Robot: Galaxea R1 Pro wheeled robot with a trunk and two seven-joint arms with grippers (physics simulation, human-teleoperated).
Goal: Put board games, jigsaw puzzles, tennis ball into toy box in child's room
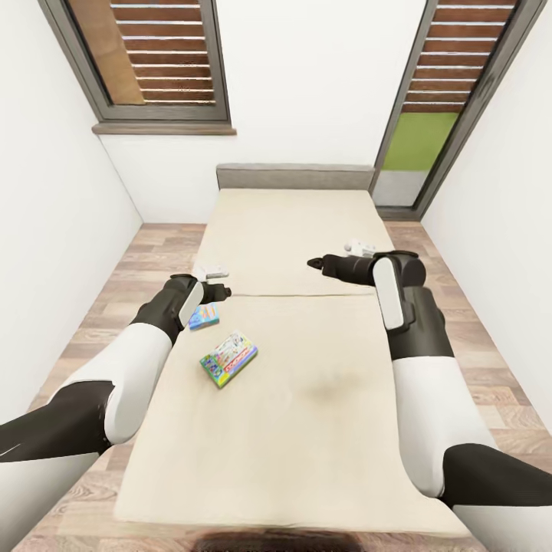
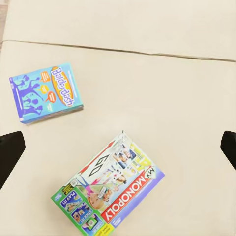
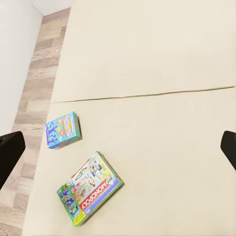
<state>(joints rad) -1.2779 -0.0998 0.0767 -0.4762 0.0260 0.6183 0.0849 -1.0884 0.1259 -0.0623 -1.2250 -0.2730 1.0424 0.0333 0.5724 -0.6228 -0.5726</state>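
Two board games lie on the cream bed point(image 1: 322, 429), near its left edge. One is the light blue Balderdash box point(image 1: 204, 316) point(image 2: 45, 92) point(image 3: 63, 129). The other is a green and white My Monopoly box point(image 1: 228, 358) point(image 2: 109, 192) point(image 3: 90, 188), lying at a slant. My left gripper point(image 1: 222, 290) hovers just above and beyond the blue box, open, with its dark fingertips point(image 2: 10, 157) far apart. My right gripper point(image 1: 314, 263) hangs open over the middle of the bed, fingertips point(image 3: 9, 147) spread and nothing between them. The table, toy box, jigsaw puzzles and tennis ball are out of view.
A grey headboard point(image 1: 294, 176) closes the far end of the bed. White walls stand close on both sides, leaving narrow strips of wood floor point(image 1: 115, 284). There is a window point(image 1: 153, 61) at back left and a glass door point(image 1: 452, 100) at back right.
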